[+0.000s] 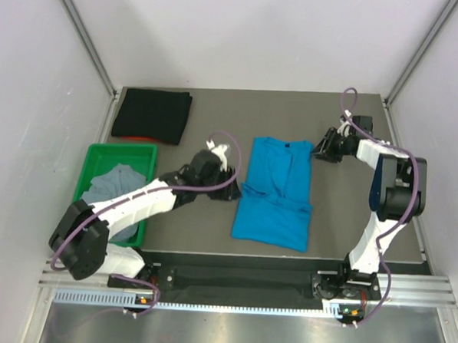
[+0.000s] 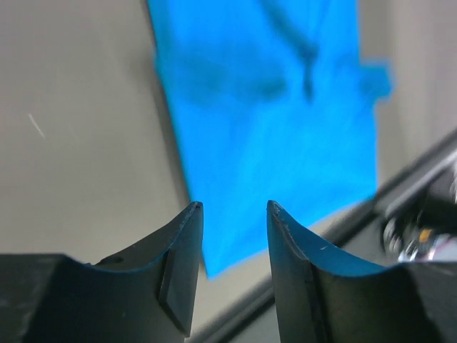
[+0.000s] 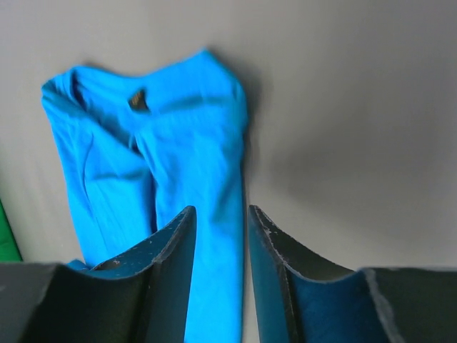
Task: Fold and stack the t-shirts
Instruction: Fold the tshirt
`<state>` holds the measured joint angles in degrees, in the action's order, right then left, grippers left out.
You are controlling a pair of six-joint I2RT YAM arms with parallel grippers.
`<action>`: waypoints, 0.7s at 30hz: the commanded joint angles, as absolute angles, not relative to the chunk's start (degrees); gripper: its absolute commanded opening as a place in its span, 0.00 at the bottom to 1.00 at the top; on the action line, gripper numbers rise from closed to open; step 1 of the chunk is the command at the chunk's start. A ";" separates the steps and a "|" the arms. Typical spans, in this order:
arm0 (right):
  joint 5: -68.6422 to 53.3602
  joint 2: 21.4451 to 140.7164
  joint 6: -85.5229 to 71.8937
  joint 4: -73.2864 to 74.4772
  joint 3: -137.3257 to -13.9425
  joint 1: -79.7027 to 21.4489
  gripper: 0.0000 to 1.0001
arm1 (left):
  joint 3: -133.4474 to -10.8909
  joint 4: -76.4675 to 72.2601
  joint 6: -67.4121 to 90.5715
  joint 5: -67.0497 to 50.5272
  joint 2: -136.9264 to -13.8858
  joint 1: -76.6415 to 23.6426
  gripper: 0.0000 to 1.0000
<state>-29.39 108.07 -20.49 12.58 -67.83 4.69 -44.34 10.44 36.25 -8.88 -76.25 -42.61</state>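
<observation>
Left claw [image 2: 234, 206] and right claw [image 3: 221, 209] alike parted partway and gripping nothing, poised either side of the bright blue t-shirt [image 1: 274, 193]. At far left, grey t-shirt [image 1: 114, 185] crumpled inside the green bin [image 1: 123, 147], apparently waiting its turn. Behind the bin, black t-shirt [image 1: 151, 115] folded into a neat rectangle at the far left corner of the bench [image 1: 349, 216], probably marking the spot for the stack. Next across, left claw over bare bench just beside the blue shirt's left edge, jaws pointed at the cloth, seemingly placed for a pinch on that side. At centre, bright blue t-shirt flat on the bench, collar toward the far end, sides turned in along its length, lower part wider and rumpled; lengthwise fold judged largely done, first crosswise fold made. At right, right claw just beside the collar end's right corner, likely lined up for a matching grip there.
</observation>
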 commanded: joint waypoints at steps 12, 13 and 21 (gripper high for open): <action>-28.39 123.13 -17.75 18.28 -88.85 1.94 0.24 | -68.28 12.48 26.02 -19.24 -95.71 -24.27 0.44; -28.21 124.35 -17.67 18.54 -89.47 1.76 0.21 | -68.90 12.48 26.10 -19.68 -96.32 -23.74 0.43; -27.51 129.02 -19.07 18.99 -95.44 0.53 0.14 | -70.22 12.21 24.70 -22.41 -99.14 -20.30 0.44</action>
